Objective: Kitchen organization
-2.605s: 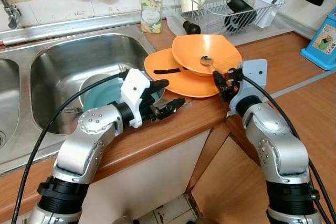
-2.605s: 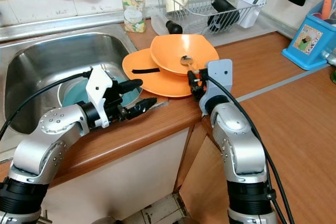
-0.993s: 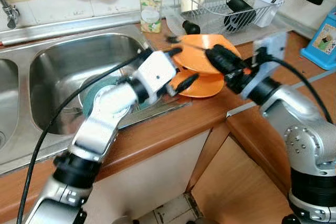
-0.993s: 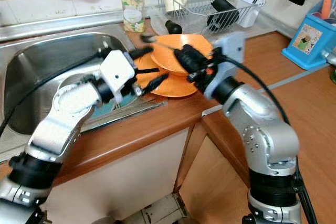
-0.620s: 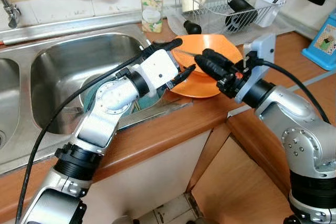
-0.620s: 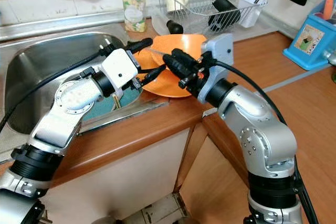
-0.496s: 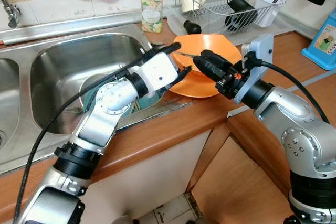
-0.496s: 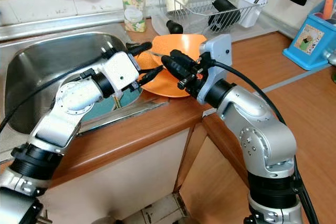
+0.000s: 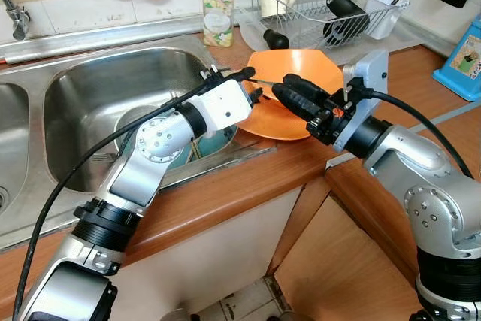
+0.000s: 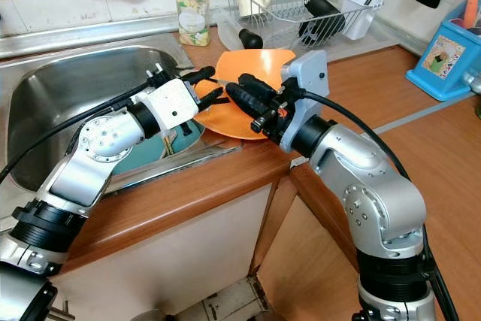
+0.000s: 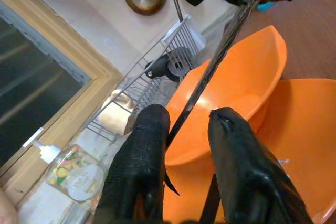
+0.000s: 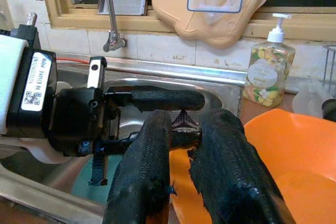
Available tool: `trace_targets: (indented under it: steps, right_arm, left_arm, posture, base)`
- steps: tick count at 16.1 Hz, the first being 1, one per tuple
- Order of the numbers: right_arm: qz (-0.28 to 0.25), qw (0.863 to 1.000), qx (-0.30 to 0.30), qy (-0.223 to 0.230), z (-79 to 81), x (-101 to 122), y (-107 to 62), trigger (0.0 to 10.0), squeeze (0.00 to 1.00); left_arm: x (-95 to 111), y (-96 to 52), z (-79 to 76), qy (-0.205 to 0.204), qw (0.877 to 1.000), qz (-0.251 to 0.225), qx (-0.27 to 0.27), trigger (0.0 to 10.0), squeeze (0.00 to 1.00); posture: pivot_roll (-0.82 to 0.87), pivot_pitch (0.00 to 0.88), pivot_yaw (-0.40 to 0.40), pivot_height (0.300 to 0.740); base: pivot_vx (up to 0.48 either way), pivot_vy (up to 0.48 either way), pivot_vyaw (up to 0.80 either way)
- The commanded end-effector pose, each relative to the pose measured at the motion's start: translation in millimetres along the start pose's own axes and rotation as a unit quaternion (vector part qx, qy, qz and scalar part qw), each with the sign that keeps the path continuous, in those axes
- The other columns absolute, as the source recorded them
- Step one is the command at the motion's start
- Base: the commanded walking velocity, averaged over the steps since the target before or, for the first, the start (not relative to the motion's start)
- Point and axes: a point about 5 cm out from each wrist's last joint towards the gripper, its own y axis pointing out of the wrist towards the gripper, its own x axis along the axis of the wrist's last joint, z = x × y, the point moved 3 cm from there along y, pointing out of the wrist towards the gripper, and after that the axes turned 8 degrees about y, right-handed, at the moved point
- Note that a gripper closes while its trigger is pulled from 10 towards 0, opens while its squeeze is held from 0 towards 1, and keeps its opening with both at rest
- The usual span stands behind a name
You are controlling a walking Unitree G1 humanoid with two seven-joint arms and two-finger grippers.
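Over counter's front edge, beside sink [image 9: 90, 88] | spoon [image 11: 210, 72] gripped by right gripper [image 9: 289, 89] above bowl [image 9: 301, 73] | left gripper [image 9: 252, 84] fingers parted around spoon handle, not clamped

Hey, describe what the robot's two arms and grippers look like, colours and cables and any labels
Both arms are rounded silver shells with ribbed black collars near the base and black cables trailing along them. The left gripper has a white wrist block and a barcode label on the black housing beside it, the right gripper a pale grey wrist block. Each has two long, textured black fingers.
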Motion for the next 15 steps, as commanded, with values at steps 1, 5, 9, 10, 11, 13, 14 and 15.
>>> trace_targets:
  steps: [1, 5, 9, 10, 11, 13, 14, 15]
  right_arm:
    - [0.005, 1.0, 0.014, -0.007, 5.2, 0.3, -1.5, 0.0, 0.0]
    - [0.01, 1.0, 0.016, -0.01, 5.8, -0.6, -1.6, 0.0, 0.0]
    - [0.012, 1.0, 0.011, -0.012, 4.6, -0.6, -1.4, 1.1, 0.0]
    - [0.013, 1.0, 0.005, -0.018, 3.0, -0.2, -1.1, 10.0, 0.0]
    - [0.012, 1.0, 0.004, -0.018, 2.6, 0.2, -0.9, 10.0, 0.11]
    - [0.003, 1.0, -0.004, -0.02, 0.0, 2.8, -0.9, 10.0, 1.0]
    - [-0.001, 0.999, -0.016, -0.032, -3.1, 4.4, -1.5, 10.0, 0.61]
    - [0.0, 0.999, -0.019, -0.036, -3.9, 4.1, -2.1, 10.0, 0.0]
  left_arm:
    - [0.9, 2.7, 2.8, 0.014, 1.0, -0.001, 0.0, 0.0, 0.0]
    - [-2.1, 2.8, 1.9, 0.027, 1.0, 0.005, -0.003, 0.0, 0.0]
    - [-3.8, 2.4, 0.9, 0.03, 1.0, 0.006, -0.006, 0.0, 0.0]
    - [-3.9, 2.5, 0.7, 0.033, 0.999, 0.006, -0.008, 0.0, 0.0]
    - [-4.3, 2.3, 1.0, 0.033, 0.999, 0.007, -0.008, 0.0, 0.0]
    - [-8.9, 0.9, 4.4, 0.039, 0.999, 0.016, -0.006, 0.0, 0.0]
    - [-18.2, -2.9, 10.4, 0.047, 0.998, 0.037, -0.001, 0.0, 0.0]
    - [-25.6, -6.5, 13.9, 0.051, 0.997, 0.053, 0.001, 0.0, 0.0]
  posture:
    - [-0.2, 0.0, -0.02, 0.74]
    - [-0.2, 0.0, -0.02, 0.74]
    - [-0.2, 0.0, -0.02, 0.74]
    - [-0.2, 0.0, -0.02, 0.74]
    - [-0.2, 0.0, -0.02, 0.74]
    - [-0.19, 0.0, -0.022, 0.74]
    - [-0.2, 0.0, -0.021, 0.74]
    - [-0.19, 0.0, -0.02, 0.74]
  base:
    - [0.0, 0.0, 0.0]
    - [0.0, 0.0, 0.0]
    - [0.0, 0.0, 0.0]
    - [0.0, 0.0, 0.0]
    - [0.0, 0.0, 0.0]
    - [0.0, 0.0, 0.0]
    - [0.0, 0.0, 0.0]
    - [0.0, 0.0, 0.0]
